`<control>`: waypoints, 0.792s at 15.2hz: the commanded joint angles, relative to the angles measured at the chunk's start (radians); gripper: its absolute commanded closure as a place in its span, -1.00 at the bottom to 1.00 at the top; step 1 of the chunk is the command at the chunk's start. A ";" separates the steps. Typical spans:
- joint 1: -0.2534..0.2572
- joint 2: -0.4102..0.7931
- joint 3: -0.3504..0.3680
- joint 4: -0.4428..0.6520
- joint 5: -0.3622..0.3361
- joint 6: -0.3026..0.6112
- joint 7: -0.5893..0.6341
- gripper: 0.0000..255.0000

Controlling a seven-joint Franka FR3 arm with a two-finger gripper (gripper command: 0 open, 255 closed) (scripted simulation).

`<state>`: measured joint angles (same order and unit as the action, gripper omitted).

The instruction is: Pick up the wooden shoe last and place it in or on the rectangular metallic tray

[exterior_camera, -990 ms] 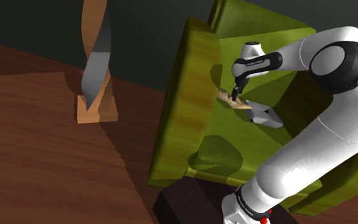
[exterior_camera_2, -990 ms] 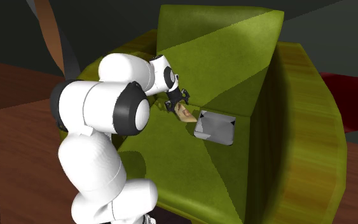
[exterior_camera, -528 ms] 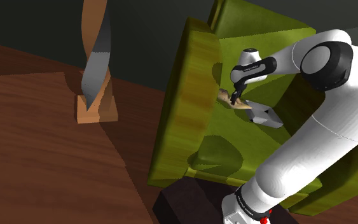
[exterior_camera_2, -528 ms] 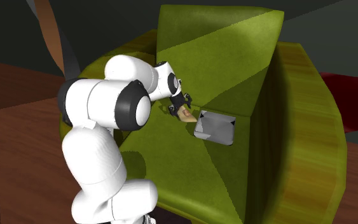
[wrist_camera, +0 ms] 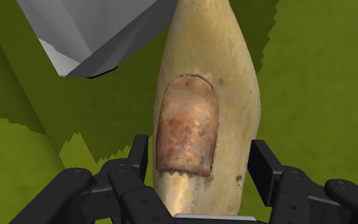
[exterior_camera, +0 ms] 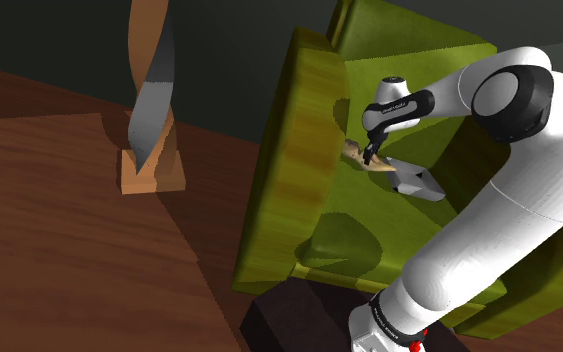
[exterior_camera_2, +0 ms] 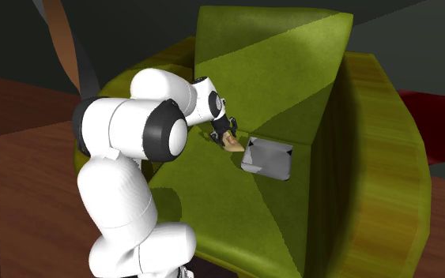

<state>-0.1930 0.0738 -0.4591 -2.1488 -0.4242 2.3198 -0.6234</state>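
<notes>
The shoe last point(wrist_camera: 203, 95) is a pale tan form with a reddish-brown patch. It lies on the green seat of an armchair point(exterior_camera: 299, 150), its tip towards the grey rectangular tray point(wrist_camera: 88, 32). In the shoulder view the last point(exterior_camera: 357, 152) pokes out beside the tray point(exterior_camera: 419, 182). My gripper point(wrist_camera: 199, 159) is low over the last's rear part. The black fingers point(wrist_camera: 139, 156) flank it closely on both sides, a thin gap on each side, so it is open. In the second exterior view the gripper point(exterior_camera_2: 220, 136) sits at the last point(exterior_camera_2: 233, 141), next to the tray point(exterior_camera_2: 266, 158).
The armchair's tall arm point(exterior_camera: 294, 120) and backrest point(exterior_camera_2: 268, 71) hem in the seat. A twisted sculpture on a wooden base point(exterior_camera: 152, 120) stands on the brown floor at the shoulder view's left. The dark stand point(exterior_camera: 289, 325) is in front of the chair.
The arm has lowered the gripper onto the last and then stopped. The fingers have drawn in towards the last's sides. Last and tray have not moved.
</notes>
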 commanded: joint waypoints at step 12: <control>0.002 -0.021 0.001 0.016 0.000 -0.038 -0.010 1.00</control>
<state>-0.1904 0.0579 -0.4574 -2.1376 -0.4245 2.2950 -0.6284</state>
